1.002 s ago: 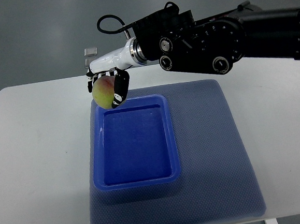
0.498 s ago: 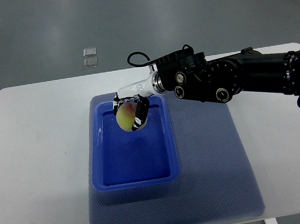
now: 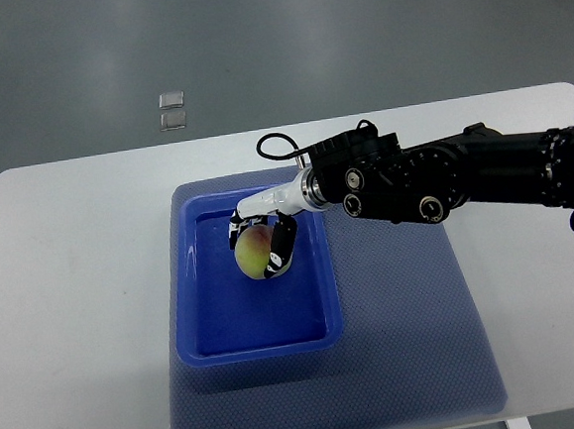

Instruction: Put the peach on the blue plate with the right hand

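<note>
A yellow-green peach (image 3: 254, 251) with a reddish top is held inside the blue rectangular plate (image 3: 257, 331), over the upper middle of its floor. My right hand (image 3: 265, 244) is shut on the peach, black fingers wrapped around its right side. Its black arm runs in from the right edge of the picture. I cannot tell whether the peach touches the plate floor. The left arm is out of sight.
The plate sits on a blue-grey mat (image 3: 406, 334) spread over a white table (image 3: 74, 291). Beyond the table's far edge, two small clear squares (image 3: 171, 109) lie on the grey floor.
My right hand carried the peach from above the plate's far left corner, toward me and down, into the plate's interior.
</note>
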